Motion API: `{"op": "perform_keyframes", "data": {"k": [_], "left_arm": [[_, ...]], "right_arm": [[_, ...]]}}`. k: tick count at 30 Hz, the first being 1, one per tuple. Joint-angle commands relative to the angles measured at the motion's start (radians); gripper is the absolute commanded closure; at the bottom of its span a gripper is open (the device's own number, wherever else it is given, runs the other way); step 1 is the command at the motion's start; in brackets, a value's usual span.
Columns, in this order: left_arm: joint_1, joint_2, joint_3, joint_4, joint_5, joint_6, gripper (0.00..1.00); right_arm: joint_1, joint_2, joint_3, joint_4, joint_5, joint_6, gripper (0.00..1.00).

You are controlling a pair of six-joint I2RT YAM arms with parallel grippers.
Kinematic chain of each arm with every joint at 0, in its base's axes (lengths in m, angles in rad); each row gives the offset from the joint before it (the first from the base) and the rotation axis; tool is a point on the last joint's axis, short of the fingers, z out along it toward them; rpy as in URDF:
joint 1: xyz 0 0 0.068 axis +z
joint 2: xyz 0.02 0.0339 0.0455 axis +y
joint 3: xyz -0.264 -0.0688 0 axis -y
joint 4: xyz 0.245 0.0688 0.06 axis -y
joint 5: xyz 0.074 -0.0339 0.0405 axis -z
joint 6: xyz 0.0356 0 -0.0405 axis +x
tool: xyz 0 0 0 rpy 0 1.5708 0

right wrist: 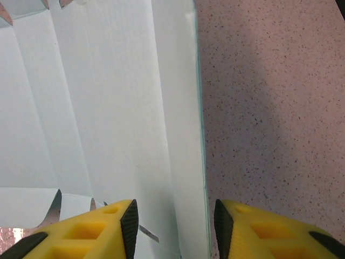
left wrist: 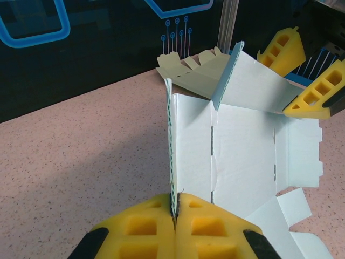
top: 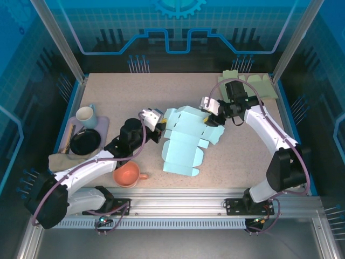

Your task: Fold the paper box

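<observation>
Here, with the left gripper (left wrist: 175, 208): clamped shut on the near edge of one flap of the paper box (left wrist: 242, 156), thin card pinched between both yellow fingers (left wrist: 145, 224) with no gap left. Holds that flap upright, edge-on, straight ahead of the fingertips. Just right of the pinched flap, opened out flat on the speckled table (left wrist: 81, 151), the white inside of the box with its creases and slots. Farther ahead and to the right, a second flap raised at a slant, with the other arm's yellow fingers (left wrist: 318, 94) either side of it. Beyond that flap, at the far edge, a few flat greenish card blanks (left wrist: 194, 67).

With the right gripper (right wrist: 173, 216): open, jaws apart, set astride the long edge of a flap. Pale card ahead of the left finger (right wrist: 91, 232) and across most of the gap; bare table ahead of the right finger (right wrist: 269, 229). Cannot tell whether either pad touches the card.

Seen from above, mid-table between the two grippers: pale blue outside, mostly flat, left edge at the left gripper, far right corner at the right gripper. Behind the left gripper, toward its base, an orange cup (top: 126, 175). Off to its left, well apart from the box, a black bowl (top: 85, 142) and a pale mug (top: 86, 115).
</observation>
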Motion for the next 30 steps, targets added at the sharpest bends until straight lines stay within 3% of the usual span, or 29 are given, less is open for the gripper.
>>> {"op": "perform_keyframes", "data": {"k": [1,12,16,17,18,21,24,27,30], "left_arm": [[-0.006,-0.031,-0.015,0.044,-0.017,0.016,1.0],[-0.006,-0.023,-0.011,0.04,-0.067,0.013,1.0],[-0.007,-0.02,-0.011,0.043,-0.1,0.007,1.0],[-0.006,-0.02,-0.011,0.043,-0.109,0.004,1.0],[-0.006,-0.02,-0.011,0.044,-0.121,0.0,0.98],[-0.006,-0.015,-0.004,0.044,-0.199,-0.022,0.75],[-0.005,-0.021,0.009,0.017,-0.399,-0.141,0.62],[-0.003,-0.064,0.019,-0.093,-0.547,-0.386,0.57],[-0.004,-0.141,0.03,-0.163,-0.448,-0.495,0.59]], "right_arm": [[-0.013,0.005,0.031,-0.037,-0.012,-0.008,0.58],[-0.005,0.002,0.051,-0.054,0.028,0.006,0.75],[0.007,0.013,0.072,-0.087,0.058,0.0,0.99],[0.012,0.02,0.081,-0.098,0.067,0.0,1.0],[0.017,0.027,0.095,-0.114,0.085,0.005,1.0],[0.04,0.029,0.115,-0.122,0.125,0.038,1.0],[0.057,0.037,0.153,-0.145,0.153,0.092,1.0],[0.08,0.046,0.176,-0.162,0.208,0.12,1.0],[0.092,0.06,0.19,-0.169,0.259,0.144,1.0]]}}
